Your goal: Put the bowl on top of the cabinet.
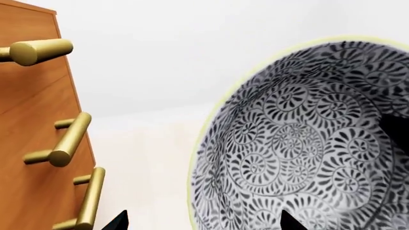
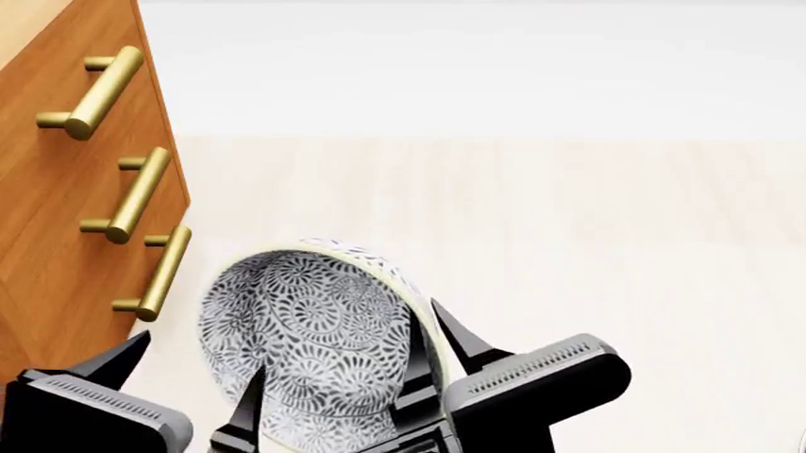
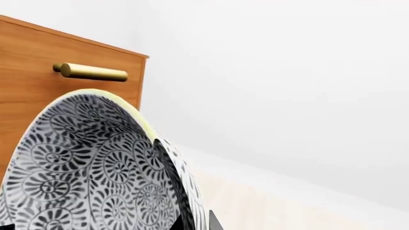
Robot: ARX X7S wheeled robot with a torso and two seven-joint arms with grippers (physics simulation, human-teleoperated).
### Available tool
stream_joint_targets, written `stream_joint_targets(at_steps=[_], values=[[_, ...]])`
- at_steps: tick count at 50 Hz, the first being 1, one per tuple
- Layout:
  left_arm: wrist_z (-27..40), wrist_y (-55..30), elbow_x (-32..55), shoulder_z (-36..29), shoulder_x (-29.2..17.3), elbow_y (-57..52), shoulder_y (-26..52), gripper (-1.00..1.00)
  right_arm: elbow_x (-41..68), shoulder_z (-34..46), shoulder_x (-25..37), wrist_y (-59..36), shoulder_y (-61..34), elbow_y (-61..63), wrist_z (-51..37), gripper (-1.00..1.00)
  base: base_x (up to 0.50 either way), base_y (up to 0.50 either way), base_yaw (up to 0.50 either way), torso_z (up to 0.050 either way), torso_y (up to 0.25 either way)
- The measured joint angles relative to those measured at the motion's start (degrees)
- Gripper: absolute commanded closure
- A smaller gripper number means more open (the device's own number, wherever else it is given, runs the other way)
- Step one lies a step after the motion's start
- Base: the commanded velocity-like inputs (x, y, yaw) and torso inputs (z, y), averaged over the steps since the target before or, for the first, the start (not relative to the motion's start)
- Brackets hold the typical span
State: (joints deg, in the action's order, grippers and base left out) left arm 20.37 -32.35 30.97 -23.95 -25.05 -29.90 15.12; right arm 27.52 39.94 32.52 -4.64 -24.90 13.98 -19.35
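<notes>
1. Right tool [image 2: 426,363] is closed on the rim of the bowl [image 2: 309,340], one finger inside, one outside.
2. Bowl is tilted, off the floor, beside cabinet [image 2: 57,236].
3. Left tool [image 2: 189,382] is spread wide, gripping nothing.

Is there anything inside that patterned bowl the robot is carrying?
No loose contents show inside the bowl, only its grey floral lining. One dark fingertip of the left gripper pokes inside in the head view. The lowest part of the hollow is cut off, so I cannot check there.

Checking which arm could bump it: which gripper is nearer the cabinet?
Left. The left gripper sits beside the cabinet front; the right gripper, pinching the bowl rim, is farther out.
</notes>
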Motion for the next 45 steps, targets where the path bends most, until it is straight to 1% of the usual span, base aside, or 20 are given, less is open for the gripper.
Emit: stream_joint_targets(at_steps=[18,45], values=[[-0.54,-2.35,1.88,0.05,0.52,1.17,3.45,-1.00,-1.56,0.94,1.05,0.87,1.70,2.73,-0.50,1.00,0.00,0.00,0.00,0.001,0.001],[-0.29,-3.09,1.73,-0.40,0.17,2.16,4.94,-1.00,-2.27,1.31,1.59,1.74,2.63,3.11,-0.55,1.00,0.00,0.00,0.00,0.000,0.000]])
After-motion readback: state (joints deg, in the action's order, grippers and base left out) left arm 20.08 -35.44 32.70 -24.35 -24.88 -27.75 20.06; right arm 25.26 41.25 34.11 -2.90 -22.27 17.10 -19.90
